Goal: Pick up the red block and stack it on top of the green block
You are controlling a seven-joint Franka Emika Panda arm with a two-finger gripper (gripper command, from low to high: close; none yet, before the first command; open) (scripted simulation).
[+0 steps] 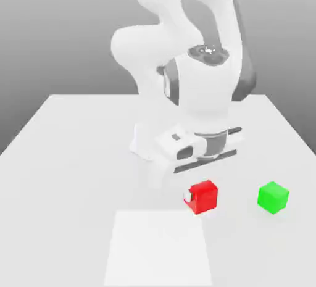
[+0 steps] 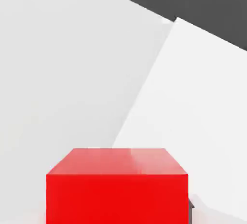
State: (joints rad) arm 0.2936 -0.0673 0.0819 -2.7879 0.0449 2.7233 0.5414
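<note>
Item: red block (image 1: 204, 196), out on the open tabletop, green block (image 1: 273, 197) apart beside it. Likely light, rigid, smooth; grip opposite flat faces. My claw's (image 1: 196, 200) state: cannot tell.

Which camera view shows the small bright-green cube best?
The exterior view: the small bright-green cube stands whole on the white table, apart from the small bright-red cube, on the exterior view's right. The hand view gives the red cube close up instead.
</note>
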